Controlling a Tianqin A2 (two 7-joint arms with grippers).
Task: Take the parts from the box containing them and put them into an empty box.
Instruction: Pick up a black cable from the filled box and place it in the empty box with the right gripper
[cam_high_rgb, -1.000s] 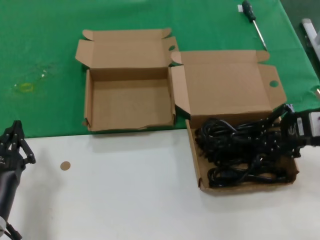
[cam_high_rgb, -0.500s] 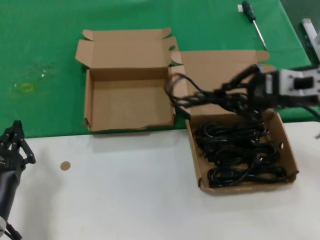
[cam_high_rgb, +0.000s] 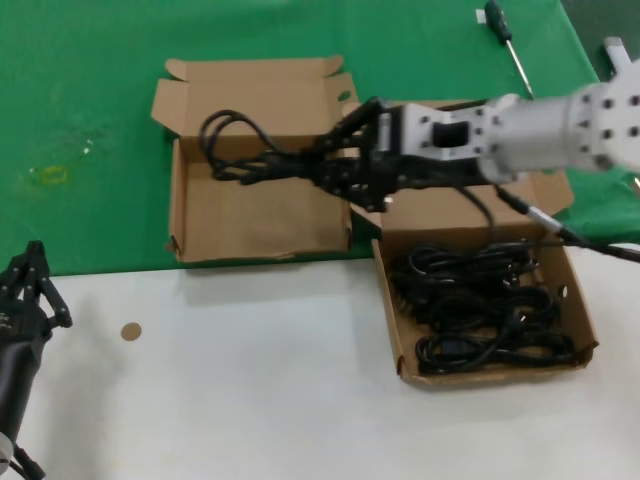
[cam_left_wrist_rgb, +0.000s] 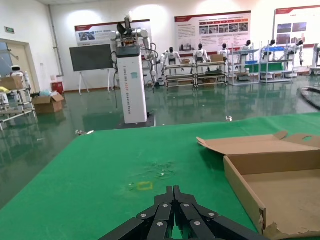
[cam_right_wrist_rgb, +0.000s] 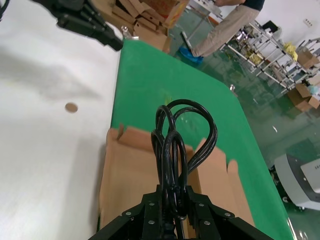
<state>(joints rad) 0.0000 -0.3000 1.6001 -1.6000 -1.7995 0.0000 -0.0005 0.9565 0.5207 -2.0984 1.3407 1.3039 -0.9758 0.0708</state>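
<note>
While your right gripper (cam_high_rgb: 335, 165) reaches in from the right of the head frame, its jaws are pinching one cord bundle (cam_high_rgb: 245, 150) and holding it in the air over the empty box (cam_high_rgb: 195, 215), the narrower carton in the upper left-centre. The loops stick out sideways past the fingertips and hang above the back half of the tray, close to the lid hinge. In the right wrist view the same cord bundle (cam_right_wrist_rgb: 177, 145) rises straight out of the clamp, with bare cardboard below it.

Your main risk is a release from this height: springy loops may uncoil, catch the rear wall or the folded-back lid, and leave a plug draped over the rim. A cord tail may also snag the tab between the cartons; you cannot tell from these views whether one trails there.

The rest of the parts (cam_high_rgb: 480, 310) lie tangled in the wider box (cam_high_rgb: 590, 330) at lower right, so later picks may drag a neighbour along.

Your left gripper (cam_high_rgb: 30, 290) waits at the lower left edge, its jaws pressed together.
</note>
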